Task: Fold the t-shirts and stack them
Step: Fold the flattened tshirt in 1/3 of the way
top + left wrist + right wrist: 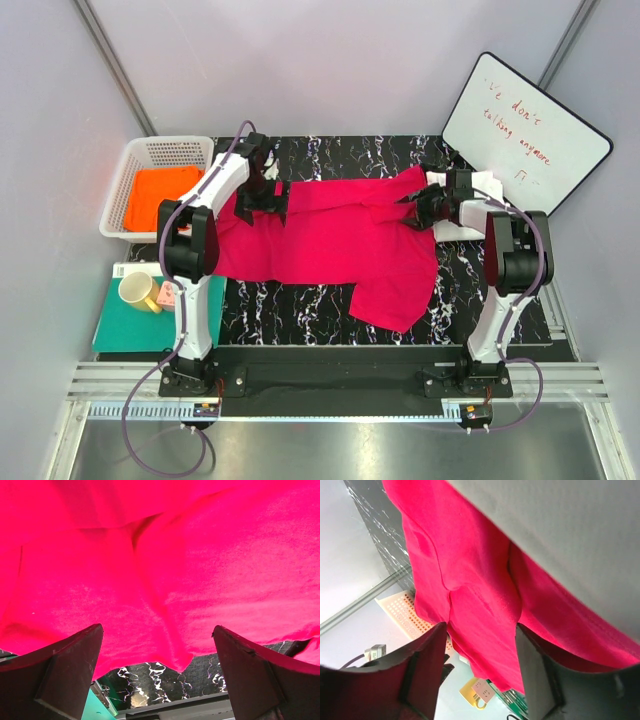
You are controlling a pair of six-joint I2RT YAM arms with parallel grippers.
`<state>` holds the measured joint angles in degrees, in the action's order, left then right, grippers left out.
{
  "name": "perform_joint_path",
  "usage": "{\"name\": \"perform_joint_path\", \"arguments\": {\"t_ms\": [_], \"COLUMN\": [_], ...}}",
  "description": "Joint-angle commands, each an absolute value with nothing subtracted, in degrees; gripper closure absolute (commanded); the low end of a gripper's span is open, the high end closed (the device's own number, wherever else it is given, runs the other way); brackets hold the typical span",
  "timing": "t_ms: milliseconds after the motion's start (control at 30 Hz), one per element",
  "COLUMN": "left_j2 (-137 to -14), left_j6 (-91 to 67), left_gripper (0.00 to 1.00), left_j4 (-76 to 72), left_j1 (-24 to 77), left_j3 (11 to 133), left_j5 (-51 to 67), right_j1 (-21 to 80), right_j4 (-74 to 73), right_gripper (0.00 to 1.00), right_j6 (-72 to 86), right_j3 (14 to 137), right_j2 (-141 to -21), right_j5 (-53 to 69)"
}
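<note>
Left claw [262, 203]: spread wide, you have it low over the left end of the crimson-pink t-shirt [330, 240], gripping nothing. That shirt lies across the middle of the worktop [330, 312], with one flap reaching toward the near edge. Right claw [422, 208] is at the shirt's right end, beside the white t-shirt [458, 232] by the right edge. Orange t-shirt [160, 195] sits in the basket [165, 150] off the left edge.
Left wrist: fingers [75, 665] wide apart over pink cloth.
Right wrist: pink cloth runs between your fingers; clamped or not, cannot tell.
</note>
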<state>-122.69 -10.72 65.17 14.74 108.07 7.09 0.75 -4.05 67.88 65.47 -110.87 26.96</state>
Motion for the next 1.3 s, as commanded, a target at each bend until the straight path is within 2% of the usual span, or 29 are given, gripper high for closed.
{"name": "perform_joint_path", "arguments": {"t_ms": [0,67,300,367,500,633,767,1267], "left_j2": [-120.32,-120.32,-120.06,-119.97,-120.06,-120.06,-120.23,-120.76], "left_j6": [-10.02,-9.93,-9.84,-9.84,-9.84,-9.93,-9.93,-9.93], "left_gripper": [0.01,0.01,0.01,0.01,0.01,0.01,0.01,0.01], "left_j4": [64.16,64.16,64.16,64.07,64.07,64.07,64.07,64.16], "left_j1": [15.03,14.94,15.03,15.03,15.03,15.03,14.94,15.03], "left_j3": [108.02,107.93,107.58,107.58,107.58,107.49,107.58,108.11], "left_j5": [7.56,7.38,6.77,6.77,6.59,6.77,6.77,6.94], "right_j1": [0.88,0.88,0.88,0.79,0.88,0.97,0.97,0.97], "right_j4": [-2.64,-2.72,-2.90,-2.99,-2.99,-2.99,-2.99,-8.43], "right_gripper": [0.39,0.43,0.44,0.47,0.76,0.92,0.96,0.95], "right_j6": [68.12,68.12,68.03,67.77,67.68,67.15,66.97,64.78], "right_j3": [68.98,69.43,70.67,70.75,72.24,72.77,72.51,70.75], "right_j2": [-113.55,-114.69,-116.72,-116.45,-117.33,-116.46,-115.05,-103.72], "right_j5": [26.19,25.76,25.84,25.05,26.45,26.54,26.98,27.25]}}
